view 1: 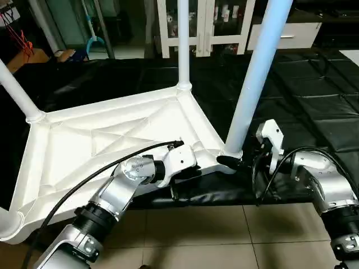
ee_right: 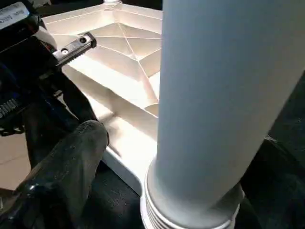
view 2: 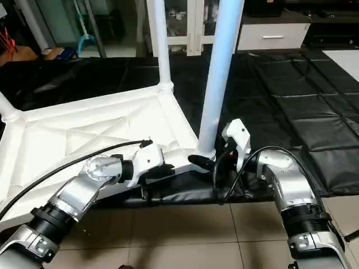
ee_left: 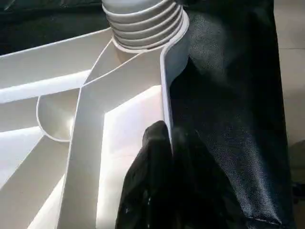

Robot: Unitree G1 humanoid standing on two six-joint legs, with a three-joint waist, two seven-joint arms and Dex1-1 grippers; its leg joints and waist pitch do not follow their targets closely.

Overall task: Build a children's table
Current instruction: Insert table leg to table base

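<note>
Currently the left gripper [ee_left: 164, 157] pinches the tabletop [view 1: 101, 140] rim, the spread right gripper [view 1: 233, 162] beside the near leg [view 1: 255, 73].

One tabletop [view 1: 101, 140], four legs [view 1: 255, 78], two end effectors [view 2: 168, 171]

A creased black sheet covers a raised table from the middle to the far right. The white tabletop [view 1: 101, 140] lies on it upside down, ribs up. Nearest, beige floor tiles [view 1: 224, 235] begin; the tabletop's near-left corner possibly overhangs them.
</note>
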